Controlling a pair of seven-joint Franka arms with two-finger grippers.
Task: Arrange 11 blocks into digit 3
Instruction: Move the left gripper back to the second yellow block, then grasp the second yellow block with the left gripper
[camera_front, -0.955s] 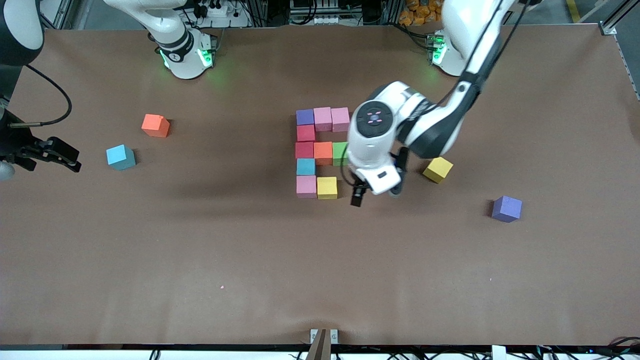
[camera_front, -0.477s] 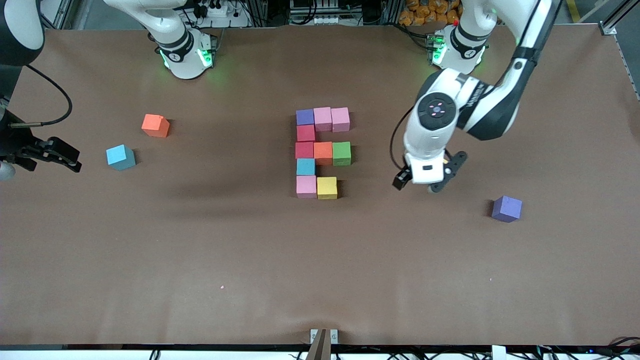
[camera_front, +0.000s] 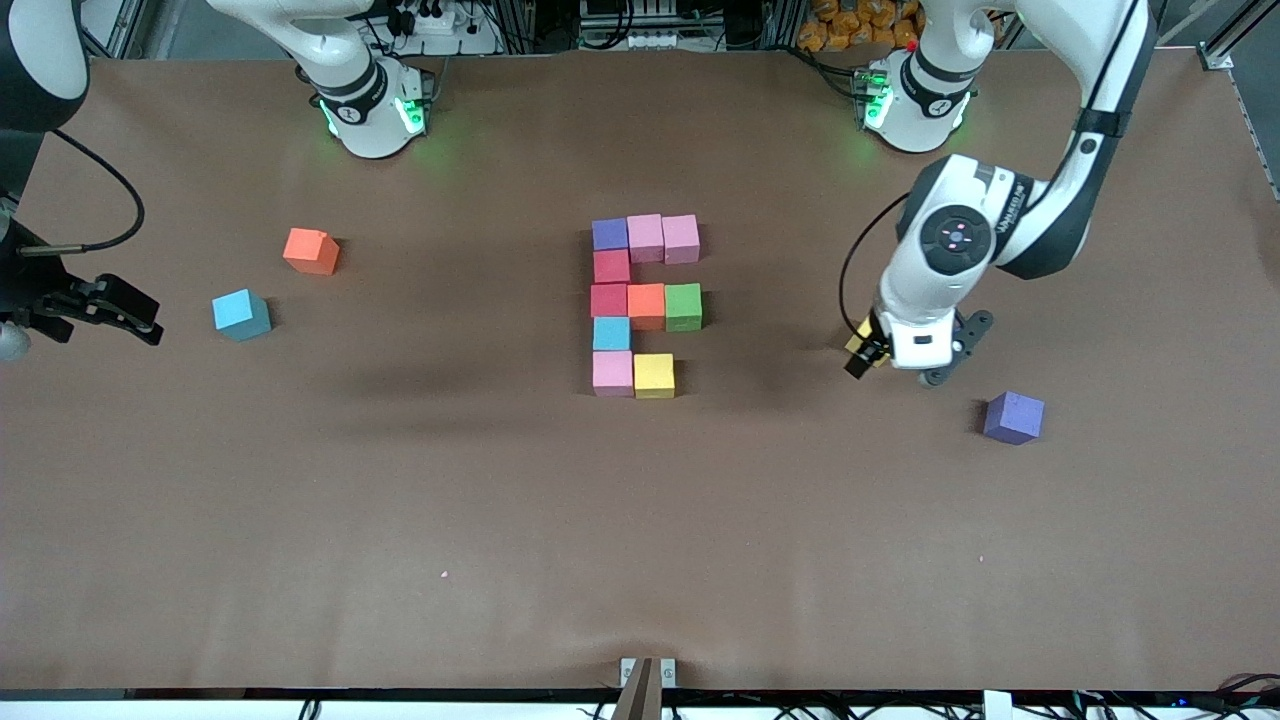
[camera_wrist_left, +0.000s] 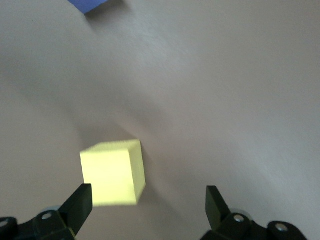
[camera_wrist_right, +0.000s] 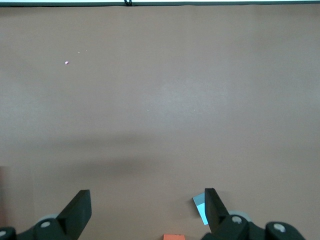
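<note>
Meanwhile, moved away from the digit 3 (camera_front: 645, 305), toward the left arm's end: left gripper (camera_front: 900, 362), spread wide over loose yellow block (camera_wrist_left: 113, 173), purple block (camera_front: 1013, 417) nearby. Probably last cube needed. Waiting: right gripper (camera_wrist_right: 148, 212), also spread.

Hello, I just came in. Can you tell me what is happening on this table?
Two robot arms are building a digit 3 from coloured blocks; ten cubes stand joined at mid-table, and the bar nearest the front camera lacks one. The left gripper, open, hovers over a loose yellow block, not gripping it. The right gripper waits, open, at its end of the table. A purple block, orange block and light blue block lie loose.
</note>
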